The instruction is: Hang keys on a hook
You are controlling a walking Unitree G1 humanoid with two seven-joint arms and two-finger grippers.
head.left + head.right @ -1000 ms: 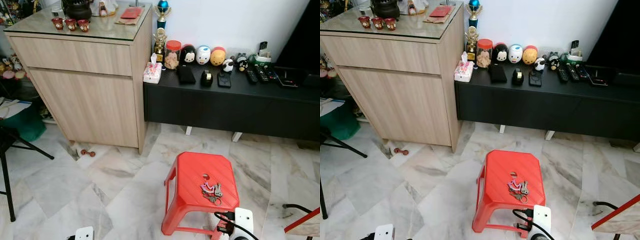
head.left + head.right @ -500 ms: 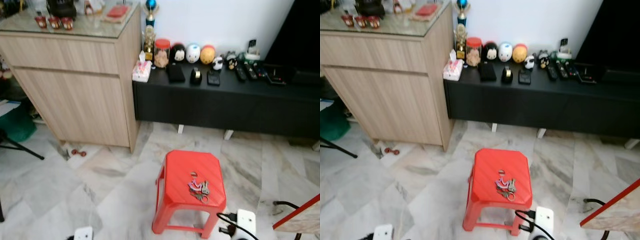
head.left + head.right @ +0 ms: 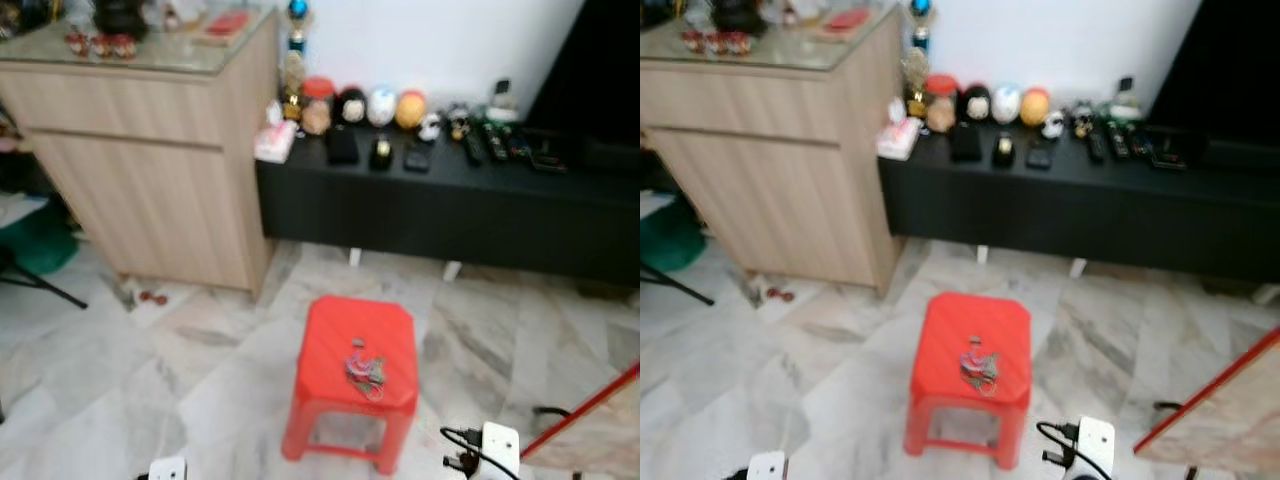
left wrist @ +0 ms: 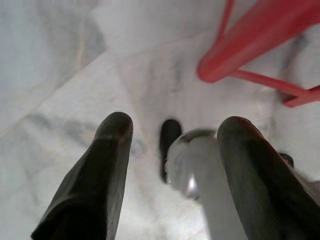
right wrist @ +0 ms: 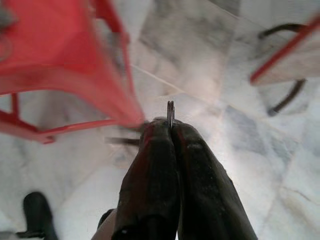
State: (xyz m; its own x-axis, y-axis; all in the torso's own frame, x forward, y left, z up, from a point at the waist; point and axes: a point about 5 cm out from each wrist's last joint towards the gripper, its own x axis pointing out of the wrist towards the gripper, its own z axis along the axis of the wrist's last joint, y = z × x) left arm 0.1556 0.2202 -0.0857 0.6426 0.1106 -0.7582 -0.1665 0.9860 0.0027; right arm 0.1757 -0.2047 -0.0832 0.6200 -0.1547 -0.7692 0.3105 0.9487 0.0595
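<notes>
I see my right gripper [image 5: 171, 127] hanging low over the pale marble floor [image 5: 200, 65], its two black fingers pressed flat together with a thin grey metal sliver poking out between the tips; what that sliver is I cannot tell. Just beside that claw, up and to one side, stands the red plastic stool [image 5: 55, 55], its legs and rim blurred. My left gripper [image 4: 172, 137] hangs on the other side of the stool, fingers spread wide with nothing between them, the floor and a silvery rounded part of the robot below.

From the head camera, the bunch of keys [image 3: 364, 367] with a pinkish tag lies on the stool's seat [image 3: 340, 330], toward its near edge, ahead of both claws and between them, touched by neither.

Beyond the stool runs a long low black console [image 3: 450, 200] carrying a clear jar with a red lid [image 3: 317, 106], contents too blurred to name, round cartoon-face figurines [image 3: 381, 106] and remote controls [image 3: 495, 140]. To the console's left stands a tall light-wood cabinet with a glass top [image 3: 150, 150].
</notes>
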